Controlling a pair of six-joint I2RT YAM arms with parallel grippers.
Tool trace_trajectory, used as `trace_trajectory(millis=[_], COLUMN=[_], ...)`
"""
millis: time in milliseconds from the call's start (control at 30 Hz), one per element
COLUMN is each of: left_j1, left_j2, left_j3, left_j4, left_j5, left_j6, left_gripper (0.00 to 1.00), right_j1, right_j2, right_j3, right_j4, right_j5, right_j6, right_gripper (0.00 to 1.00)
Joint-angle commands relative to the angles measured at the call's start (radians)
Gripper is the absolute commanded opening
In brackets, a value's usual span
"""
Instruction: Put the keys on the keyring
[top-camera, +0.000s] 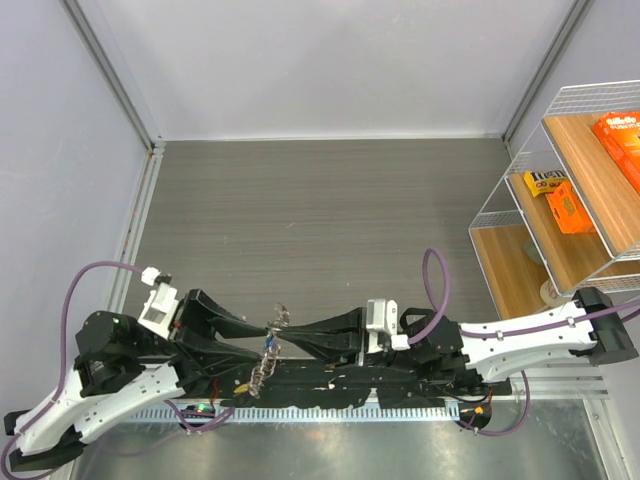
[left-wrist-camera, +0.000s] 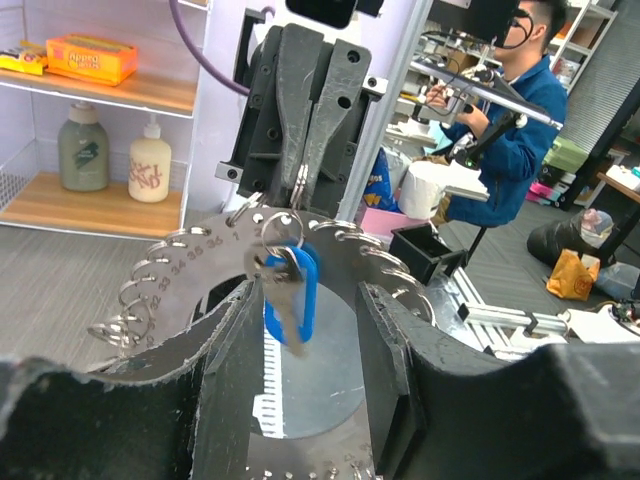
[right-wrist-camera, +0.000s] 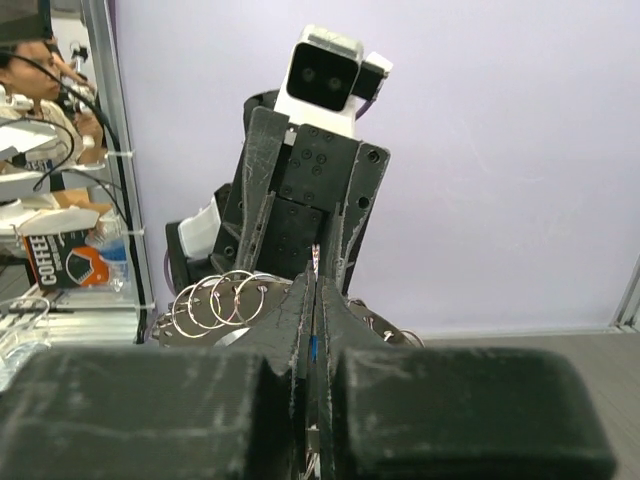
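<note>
Left wrist view: I'm clamping my right gripper (left-wrist-camera: 303, 195) shut on the top rim of the keyring (left-wrist-camera: 190, 270), upper centre of frame, steadying it so the blue key (left-wrist-camera: 308, 285) is hanging between the parted jaws of my left gripper (left-wrist-camera: 308, 300).

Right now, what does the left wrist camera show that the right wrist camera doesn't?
Left wrist only: the blue key in full, hanging from the keyring, and two bottles on a shelf. Right wrist only: the left gripper head-on, its camera on top. Both: the keyring's wire loops and the right gripper, shut.
</note>
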Motion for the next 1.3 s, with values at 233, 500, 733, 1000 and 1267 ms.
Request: trace_trajectory(millis=[233,500,733,1000,1267], left_j1=[0.000,0.002,0.000,0.000,0.000], left_j2=[-0.031,-0.033,-0.045,-0.065,-0.064], left_j3=[0.043,0.009,-0.009,-0.021,-0.032], left_j4=[0.012,0.055,0.061,0.053,0.067], left_j5=[-0.063,-0.068,-0.073,-0.089,-0.083], left_j6=[0.010,-0.001,0.002,0.016,0.021], left_gripper=[0.49,0.49,0.50,0.50,0.51], right_j1=[0.000,0.000,-0.002,-0.009,-0.035], right_j2=[0.044,0.107,0.074,-0.087,-0.268], right_j3=[-0.101,-0.165,-0.177,-0.204,-0.262], right_j4=[0.551,0.798,0.784,0.530,0.254], right_j5=[-0.029,-0.060,-0.037,0.152,0.392], right_j6=[-0.158,-0.336,-0.420,-0.508,-0.497], right_gripper=[0.05,0.05,0.05,0.06,0.05])
